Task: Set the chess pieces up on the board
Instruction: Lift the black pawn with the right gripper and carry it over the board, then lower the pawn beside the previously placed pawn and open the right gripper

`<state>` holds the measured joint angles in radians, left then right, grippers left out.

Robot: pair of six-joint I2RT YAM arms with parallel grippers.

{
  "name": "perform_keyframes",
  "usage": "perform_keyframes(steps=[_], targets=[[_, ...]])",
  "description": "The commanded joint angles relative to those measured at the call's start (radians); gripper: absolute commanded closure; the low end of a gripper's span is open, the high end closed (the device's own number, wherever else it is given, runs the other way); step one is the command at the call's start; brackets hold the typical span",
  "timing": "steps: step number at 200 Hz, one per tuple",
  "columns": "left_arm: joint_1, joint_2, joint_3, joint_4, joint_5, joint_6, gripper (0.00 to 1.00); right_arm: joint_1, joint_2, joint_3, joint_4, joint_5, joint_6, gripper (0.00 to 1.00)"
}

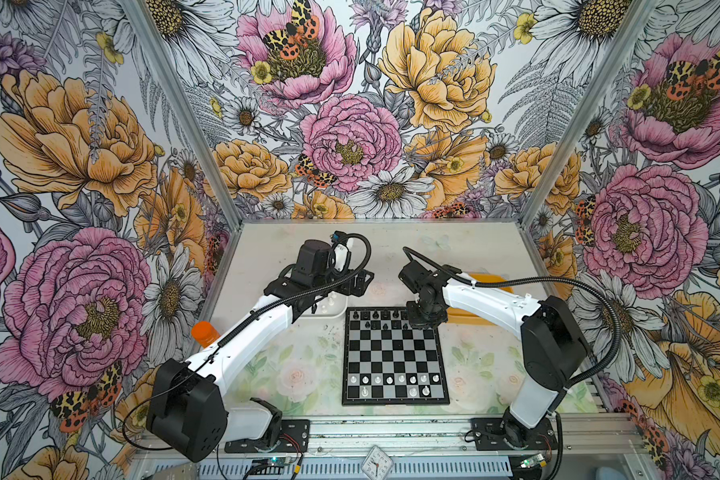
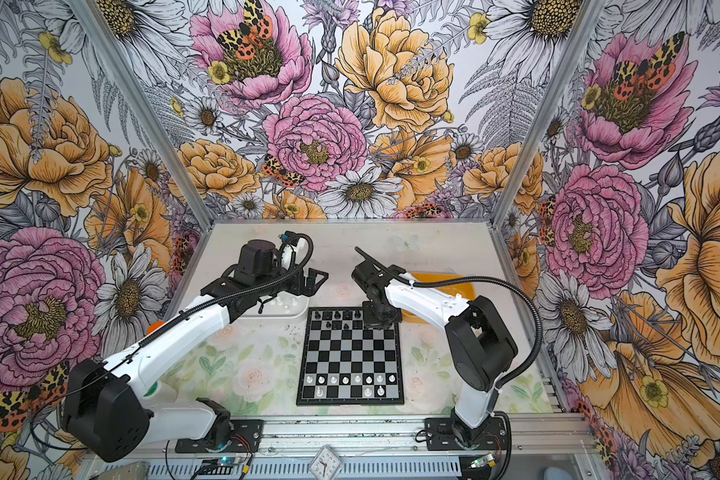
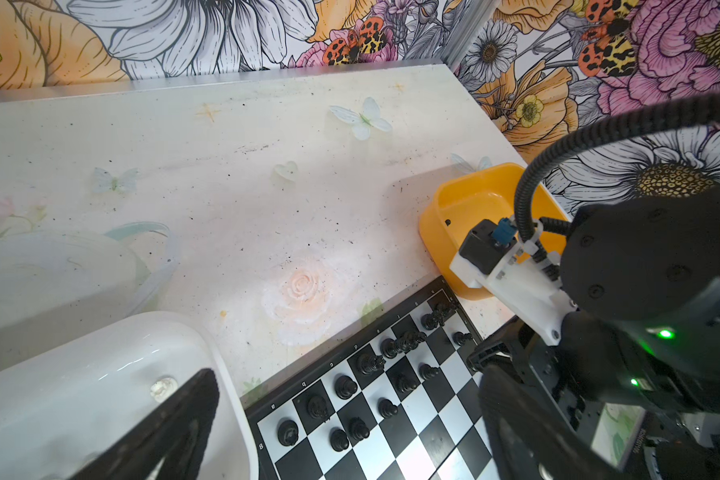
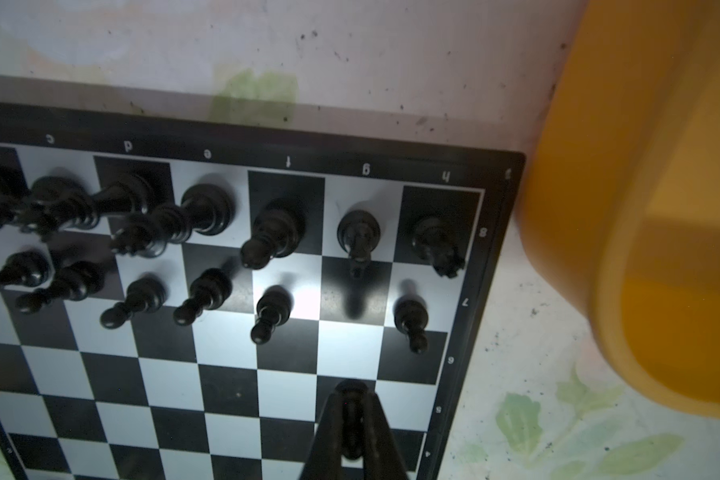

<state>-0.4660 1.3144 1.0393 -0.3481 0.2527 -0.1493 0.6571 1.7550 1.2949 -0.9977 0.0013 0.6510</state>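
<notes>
The board (image 1: 395,357) (image 2: 350,357) lies mid-table. Black chess pieces (image 1: 375,316) (image 4: 271,232) fill its two far rows, with two squares of the second row bare, one at its left end and one beside the last pawn (image 4: 410,316) on the right. White chess pieces (image 1: 391,380) (image 2: 346,380) stand on the two near rows. My right gripper (image 4: 352,415) (image 1: 427,320) hangs over the board's far right part, shut on a small black chess piece (image 4: 352,424). My left gripper (image 3: 346,415) (image 1: 362,282) is open and empty above the board's far left corner.
A white tray (image 1: 333,309) (image 3: 80,395) with a few white pieces (image 3: 163,388) sits at the board's far left. A yellow tray (image 1: 487,278) (image 4: 641,208) sits at its far right. An orange-capped bottle (image 1: 204,332) stands by the left wall.
</notes>
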Motion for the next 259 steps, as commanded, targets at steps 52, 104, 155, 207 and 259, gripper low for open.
perform_keyframes(steps=[52,104,155,207,259], targets=[[0.015,-0.036,-0.004,0.008,0.004,-0.009,0.01,-0.003,0.075,-0.016,0.079,0.004,-0.023,0.91],[0.017,-0.046,-0.005,0.001,-0.004,-0.010,0.01,-0.031,0.084,-0.020,0.089,0.003,-0.044,0.91],[0.016,-0.050,-0.005,0.001,-0.012,-0.018,0.01,-0.042,0.095,-0.004,0.094,-0.004,-0.054,0.90],[0.016,-0.056,-0.010,0.000,-0.024,-0.022,0.01,-0.045,0.106,0.019,0.093,-0.027,-0.065,0.90],[0.017,-0.059,-0.012,0.000,-0.030,-0.024,0.01,-0.045,0.118,0.041,0.091,-0.038,-0.068,0.89]])
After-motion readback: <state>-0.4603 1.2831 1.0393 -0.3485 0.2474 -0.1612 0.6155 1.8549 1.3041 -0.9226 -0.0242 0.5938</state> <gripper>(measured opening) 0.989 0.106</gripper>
